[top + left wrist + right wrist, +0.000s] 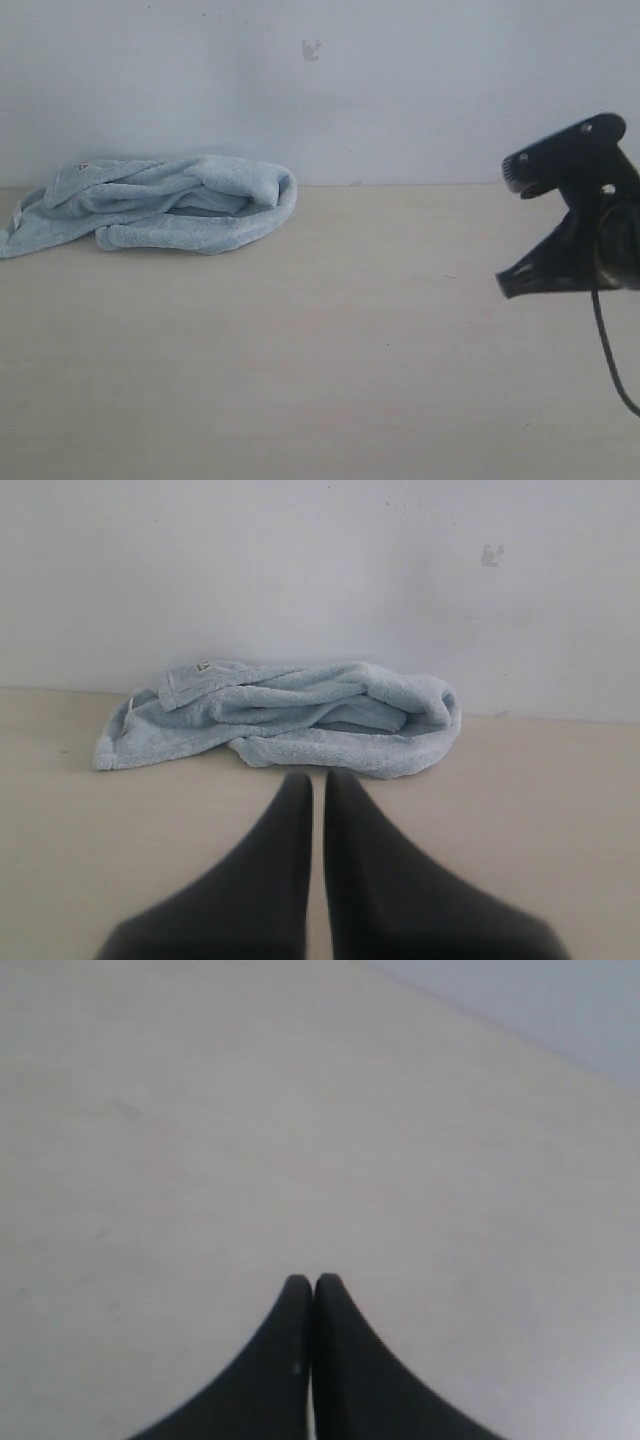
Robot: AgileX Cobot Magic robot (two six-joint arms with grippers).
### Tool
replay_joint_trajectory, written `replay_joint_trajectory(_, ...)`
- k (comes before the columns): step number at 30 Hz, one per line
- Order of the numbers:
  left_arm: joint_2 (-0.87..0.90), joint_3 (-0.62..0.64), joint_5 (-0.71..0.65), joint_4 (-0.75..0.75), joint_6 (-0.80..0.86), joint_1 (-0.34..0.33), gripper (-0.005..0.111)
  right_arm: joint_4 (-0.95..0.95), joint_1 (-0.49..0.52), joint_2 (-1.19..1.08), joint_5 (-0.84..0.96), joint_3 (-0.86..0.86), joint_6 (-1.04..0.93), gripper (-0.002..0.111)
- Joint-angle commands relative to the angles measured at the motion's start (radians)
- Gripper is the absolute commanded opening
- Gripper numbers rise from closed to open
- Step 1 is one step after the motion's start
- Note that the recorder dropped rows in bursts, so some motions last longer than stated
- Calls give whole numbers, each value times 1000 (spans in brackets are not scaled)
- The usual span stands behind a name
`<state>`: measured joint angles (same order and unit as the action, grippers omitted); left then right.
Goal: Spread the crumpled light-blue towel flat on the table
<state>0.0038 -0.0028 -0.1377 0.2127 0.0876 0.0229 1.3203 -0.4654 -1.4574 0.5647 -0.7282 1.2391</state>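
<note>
**Towel (180, 205) crumpled at the back of the table, not yet grasped**

The left pincer (317, 777) is seen clenched or very nearly so, with only a thin slit left between its fingers, and nothing is held in it. It is pointed at the towel but held short of it, a strip of bare table (350, 350) being left between. The right pincer (313, 1280) is clenched on nothing, its fingers pressed together above bare table, well apart from the towel.

The towel is bunched in a long heap at the back left of the table, close to the wall (400, 80). Its folds are rolled over one another, and a small tag (203, 665) is shown near one end.

The step in hand is judged to be the approach; none of the spreading is done. For the next move, the left pincer would need to be opened, brought to a hemmed edge or corner, and closed on a single layer. The right would need to be carried across to a second corner, so that the cloth can be drawn apart and laid flat.
</note>
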Motion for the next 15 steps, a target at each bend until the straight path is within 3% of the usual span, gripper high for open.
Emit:
replay_joint_trajectory(1, -4, 3, 33, 94, -57, -3, 4, -347, 5, -2, -167, 30, -288, 0)
replay_joint_trajectory(5, -4, 3, 170, 195, -80, -3, 4, -412, 5, -2, -157, 60, -338, 0)
replay_joint_trajectory(15, -4, 3, 522, 192, -65, -3, 4, -500, 5, -2, -175, 60, -327, 0)
